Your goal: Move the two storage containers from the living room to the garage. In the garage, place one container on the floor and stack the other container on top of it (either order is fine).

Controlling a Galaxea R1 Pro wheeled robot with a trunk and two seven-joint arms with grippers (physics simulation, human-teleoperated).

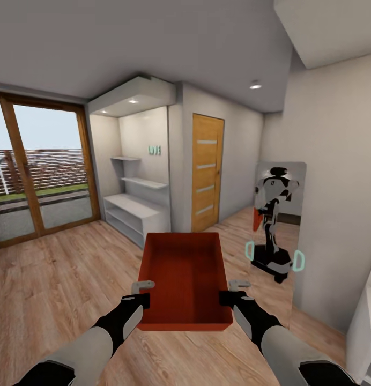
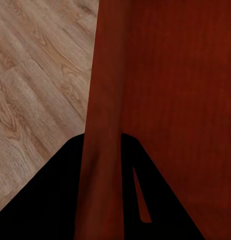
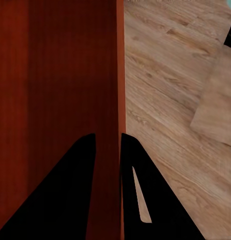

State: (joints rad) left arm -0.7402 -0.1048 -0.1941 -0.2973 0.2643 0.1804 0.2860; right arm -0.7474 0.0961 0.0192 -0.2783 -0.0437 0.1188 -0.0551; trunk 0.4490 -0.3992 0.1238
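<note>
I carry one red-orange storage container [image 1: 183, 279] in front of me, held level above the light wood plank floor. My left gripper [image 1: 144, 296] is shut on its left wall and my right gripper [image 1: 227, 296] is shut on its right wall. In the left wrist view the black fingers [image 2: 55, 200] straddle the container wall [image 2: 103, 150]. In the right wrist view the fingers [image 3: 145, 200] clamp the wall [image 3: 106, 125] the same way. The bin is empty inside.
Ahead stands a wooden door [image 1: 207, 171], with white built-in shelves [image 1: 134, 209] to its left. Glass patio doors [image 1: 38, 171] fill the left wall. A tall mirror [image 1: 276, 236] leans on the right wall and reflects me. Open plank floor [image 1: 62, 279] lies ahead left.
</note>
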